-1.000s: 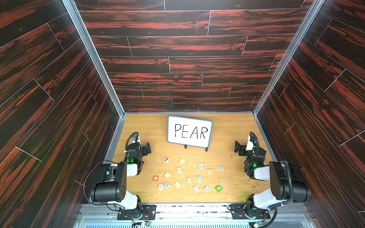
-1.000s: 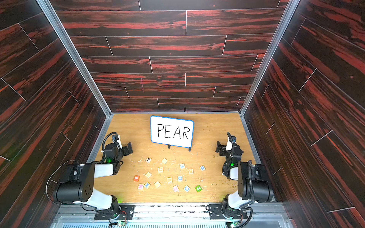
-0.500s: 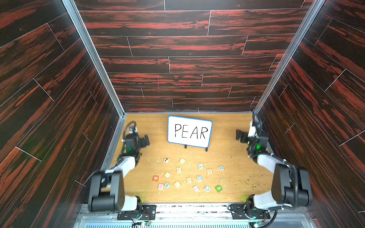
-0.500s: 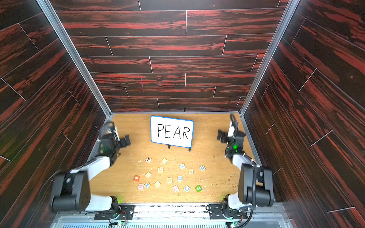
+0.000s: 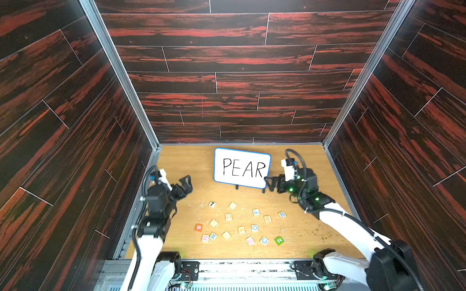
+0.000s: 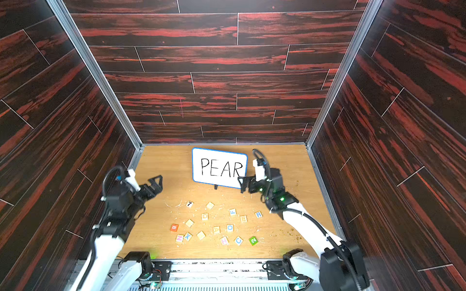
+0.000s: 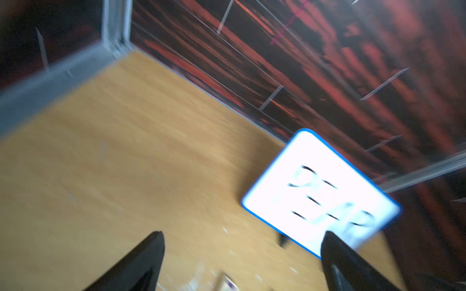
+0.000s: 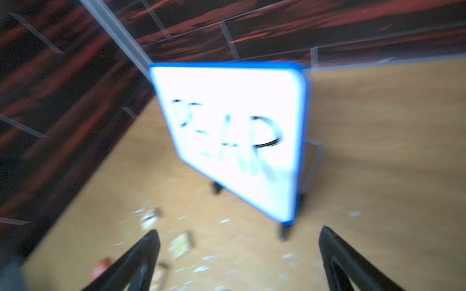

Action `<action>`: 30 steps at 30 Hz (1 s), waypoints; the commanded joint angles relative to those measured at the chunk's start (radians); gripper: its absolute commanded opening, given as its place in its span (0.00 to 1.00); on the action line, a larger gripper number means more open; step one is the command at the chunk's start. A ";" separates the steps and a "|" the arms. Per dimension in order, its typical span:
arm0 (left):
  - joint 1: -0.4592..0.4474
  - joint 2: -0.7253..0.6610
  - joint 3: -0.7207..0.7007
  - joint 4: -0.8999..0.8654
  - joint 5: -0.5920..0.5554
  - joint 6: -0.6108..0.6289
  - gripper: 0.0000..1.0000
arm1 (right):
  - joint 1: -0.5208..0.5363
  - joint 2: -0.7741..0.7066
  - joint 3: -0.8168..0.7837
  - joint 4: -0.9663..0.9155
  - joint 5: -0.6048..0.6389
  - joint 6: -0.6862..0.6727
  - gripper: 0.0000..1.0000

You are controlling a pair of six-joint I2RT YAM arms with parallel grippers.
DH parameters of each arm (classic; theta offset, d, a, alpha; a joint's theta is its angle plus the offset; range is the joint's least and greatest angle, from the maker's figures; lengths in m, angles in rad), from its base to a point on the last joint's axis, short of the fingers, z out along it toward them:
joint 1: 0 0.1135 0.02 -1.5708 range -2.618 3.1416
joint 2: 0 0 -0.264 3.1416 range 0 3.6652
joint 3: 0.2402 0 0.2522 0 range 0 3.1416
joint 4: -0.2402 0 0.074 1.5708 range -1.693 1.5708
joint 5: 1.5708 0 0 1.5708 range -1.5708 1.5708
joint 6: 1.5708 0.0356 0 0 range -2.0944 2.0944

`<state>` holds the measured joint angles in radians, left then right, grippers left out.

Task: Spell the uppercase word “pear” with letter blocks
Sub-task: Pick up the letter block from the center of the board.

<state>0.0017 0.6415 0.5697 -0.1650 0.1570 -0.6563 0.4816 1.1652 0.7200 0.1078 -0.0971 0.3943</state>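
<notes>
Wooden tabletop (image 5: 302,161) holds the letter blocks (image 5: 241,229) scattered just in front of the whiteboard (image 5: 242,167), with left gripper (image 5: 187,186) and right gripper (image 5: 269,184) spread empty at its ends, the right so close that a careless swing could topple it

Both wrist views are being blurred: writing on the sign (image 8: 234,136) is being smeared, & blocks (image 8: 181,245) are being left unreadable. In both top views the sign's lower corner is being covered by the right gripper (image 5: 271,184). One block (image 7: 228,283) is being cut off at the left wrist pic's edge.
</notes>
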 commanded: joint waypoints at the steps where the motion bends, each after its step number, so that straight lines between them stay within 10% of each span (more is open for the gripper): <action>1: -0.019 -0.080 -0.054 -0.087 0.079 -0.199 0.99 | 0.079 -0.003 -0.053 0.022 0.007 0.215 0.98; 10: -0.285 -0.159 -0.156 0.040 -0.008 -0.390 0.99 | 0.301 0.086 -0.054 0.016 0.145 0.357 0.98; 19: -0.734 0.110 -0.058 0.133 -0.298 -0.293 0.99 | 0.352 0.045 -0.101 0.007 0.193 0.467 0.98; 30: -0.783 0.205 -0.036 0.194 -0.293 -0.328 0.99 | 0.370 -0.022 -0.103 -0.064 0.215 0.476 0.98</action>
<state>-0.7784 0.8497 0.5076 0.0380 -0.0917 -0.9516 0.8448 1.1408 0.5835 0.1028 0.0982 0.8421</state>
